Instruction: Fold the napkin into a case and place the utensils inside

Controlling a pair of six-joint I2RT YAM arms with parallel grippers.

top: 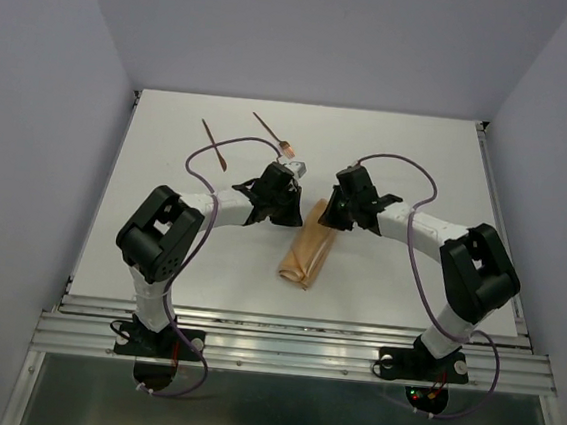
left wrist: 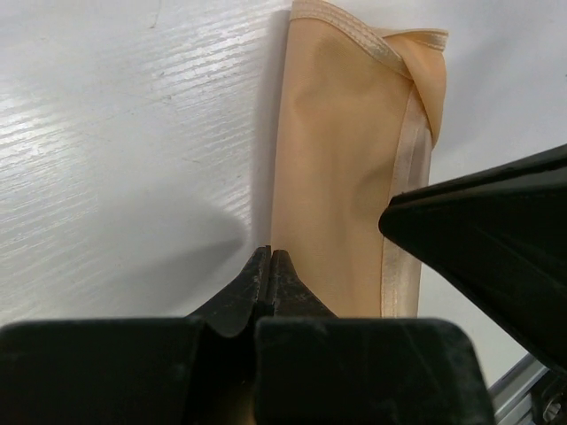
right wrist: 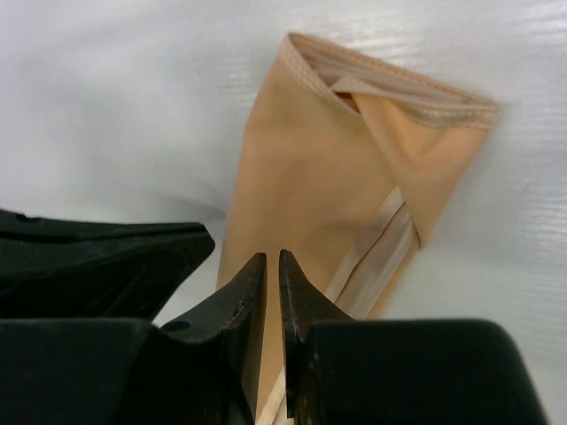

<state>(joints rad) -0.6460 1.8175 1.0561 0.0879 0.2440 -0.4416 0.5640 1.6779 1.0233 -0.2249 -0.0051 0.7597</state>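
Observation:
The napkin, folded into a narrow tan case (top: 306,255), lies on the white table (top: 419,165) between the two arms. My left gripper (left wrist: 270,257) is shut with nothing in it, its tips at the case's (left wrist: 337,177) left edge at the far end. My right gripper (right wrist: 273,258) hovers just above the same end of the case (right wrist: 301,186), jaws a narrow slit apart with nothing clamped. In the top view the left gripper (top: 302,206) and right gripper (top: 331,215) nearly meet. Two utensils lie apart at the back: a fork (top: 271,132) and a plain stick (top: 214,144).
The case's far end shows an open mouth with a folded-over corner (right wrist: 425,150). The left arm's finger (right wrist: 106,257) crowds the right wrist view and the right finger (left wrist: 478,230) the left one. A metal rail (top: 293,324) runs along the table's near edge.

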